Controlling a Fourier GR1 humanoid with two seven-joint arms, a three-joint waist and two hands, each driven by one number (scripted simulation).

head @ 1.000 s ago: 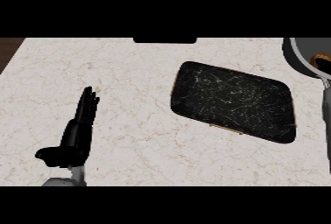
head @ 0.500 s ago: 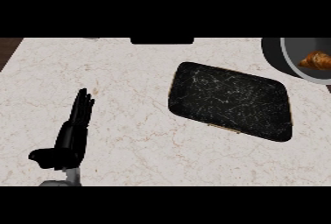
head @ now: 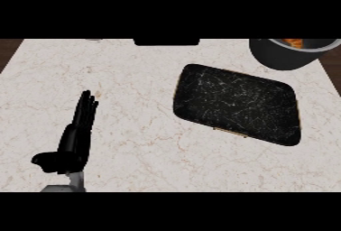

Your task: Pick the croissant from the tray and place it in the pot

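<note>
A dark grey pot [head: 288,55] stands at the far right of the counter, cut by the top band. A sliver of the orange-brown croissant [head: 293,42] shows inside it at the rim. The black speckled tray [head: 236,103] lies right of centre with nothing on it. My left hand [head: 75,137] rests at the lower left, fingers straight and pointing away, thumb out to the left, holding nothing. It is well apart from the tray. My right hand shows nowhere.
A black rectangular object [head: 166,41] sits at the counter's far edge, middle. Dark wood floor [head: 9,49] shows beyond the counter's left and right edges. Bare marble lies between my left hand and the tray.
The pot with the croissant inside has moved left and up at the top right, and the tray sits where it was. My left hand has kept its pose.
</note>
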